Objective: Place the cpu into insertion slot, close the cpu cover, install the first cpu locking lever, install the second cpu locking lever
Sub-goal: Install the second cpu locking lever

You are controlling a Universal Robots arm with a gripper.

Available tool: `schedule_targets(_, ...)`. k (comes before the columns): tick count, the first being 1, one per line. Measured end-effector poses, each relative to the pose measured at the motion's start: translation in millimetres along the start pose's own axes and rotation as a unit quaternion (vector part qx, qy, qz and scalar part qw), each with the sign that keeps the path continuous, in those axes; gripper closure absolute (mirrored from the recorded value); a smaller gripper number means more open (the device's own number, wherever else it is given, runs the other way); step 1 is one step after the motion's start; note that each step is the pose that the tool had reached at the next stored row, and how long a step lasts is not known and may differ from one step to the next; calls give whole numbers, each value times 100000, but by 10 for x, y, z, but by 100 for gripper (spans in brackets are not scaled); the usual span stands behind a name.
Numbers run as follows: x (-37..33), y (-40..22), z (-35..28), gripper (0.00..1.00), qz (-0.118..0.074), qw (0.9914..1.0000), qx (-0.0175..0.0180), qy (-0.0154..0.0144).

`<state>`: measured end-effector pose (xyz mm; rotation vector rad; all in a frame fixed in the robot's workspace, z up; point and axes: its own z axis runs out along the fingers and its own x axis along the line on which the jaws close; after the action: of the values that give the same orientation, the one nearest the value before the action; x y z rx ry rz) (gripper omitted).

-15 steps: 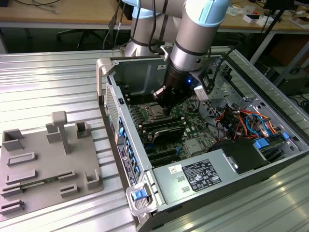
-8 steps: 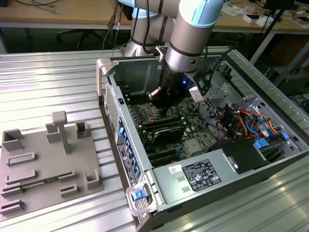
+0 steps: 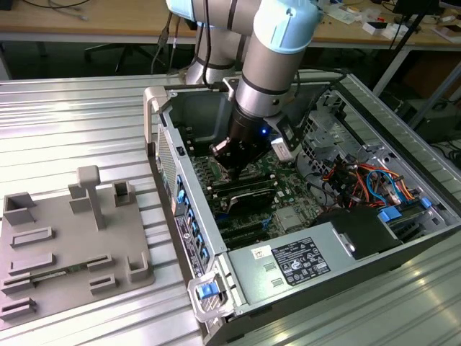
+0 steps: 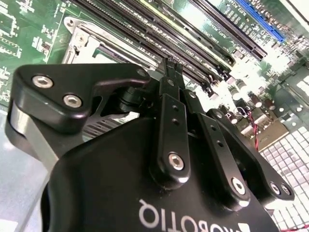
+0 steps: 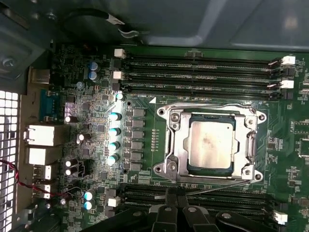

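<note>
Exterior view: gripper (image 3: 229,160) low inside the open computer case (image 3: 302,267), over the board.
Second wrist view: fingertips (image 4: 170,67) pressed together, holding nothing, by the memory slots (image 4: 203,53).
First wrist view: cpu (image 5: 210,143) seated in the insertion slot (image 5: 210,169), dull silver, smudged; cpu cover (image 5: 174,140) down around it.
Handling: judged light, rigid, fragile underneath; best taken by opposite edges.

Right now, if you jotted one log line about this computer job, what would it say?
cpu: seated in insertion slot | cpu cover: closed around it | gripper: shut, empty, beside the socket, above the memory slots
</note>
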<state>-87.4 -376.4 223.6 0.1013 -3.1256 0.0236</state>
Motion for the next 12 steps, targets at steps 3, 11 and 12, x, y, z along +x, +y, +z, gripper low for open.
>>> schedule_targets(3, 34, 2, 15, 89, -52, 100000, 1, 17)
schedule_targets(11, 76, 5, 79, 89, -251, 99999, -443, -12)
schedule_targets(12, 79, 6, 93, 89, -368, 99995, -948, -55)
